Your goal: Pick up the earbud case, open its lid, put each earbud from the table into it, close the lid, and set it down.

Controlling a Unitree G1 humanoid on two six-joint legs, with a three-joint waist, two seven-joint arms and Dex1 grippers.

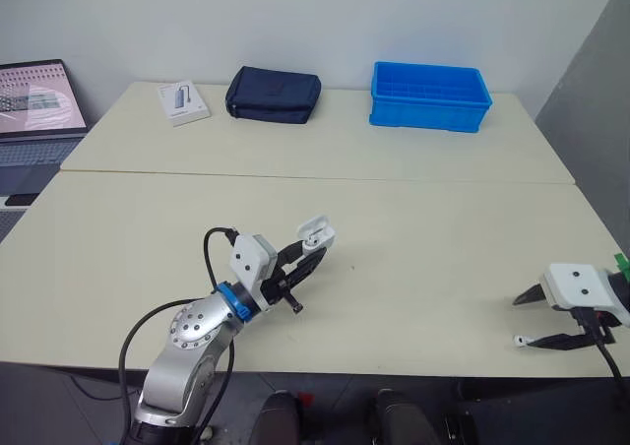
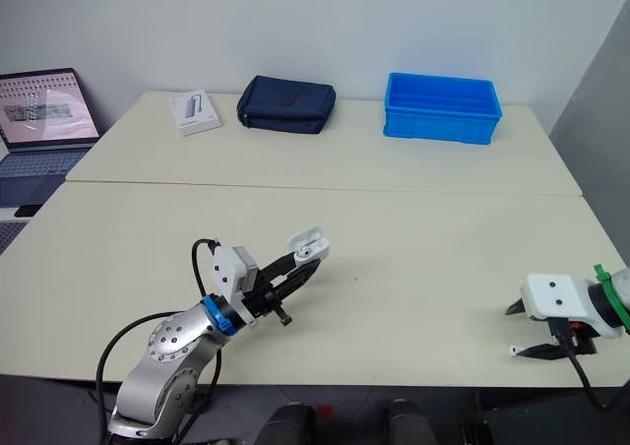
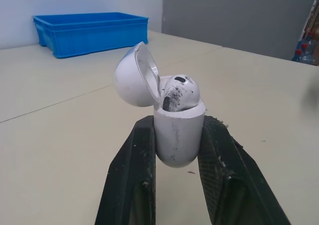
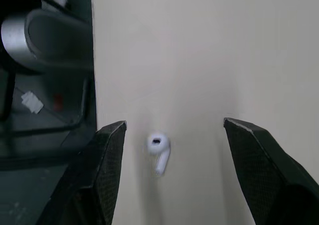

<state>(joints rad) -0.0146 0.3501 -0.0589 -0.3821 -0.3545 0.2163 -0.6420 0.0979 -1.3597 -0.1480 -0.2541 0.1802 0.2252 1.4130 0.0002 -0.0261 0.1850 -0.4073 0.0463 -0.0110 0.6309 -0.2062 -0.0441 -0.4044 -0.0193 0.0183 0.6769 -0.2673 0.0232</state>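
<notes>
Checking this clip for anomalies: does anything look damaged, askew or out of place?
Two things. The seated earbud in the open earbud case, held by the left gripper, carries dark scuff-like smudges. The loose earbud lies close to the table's front edge, by the open right gripper.

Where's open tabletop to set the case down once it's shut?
Bare: the front table between the left hand, which grips the earbud case, and the right hand; also left of the left hand. Avoid the near right edge, where an earbud lies by the open right hand. The far table holds a box, pouch and blue bin.
</notes>
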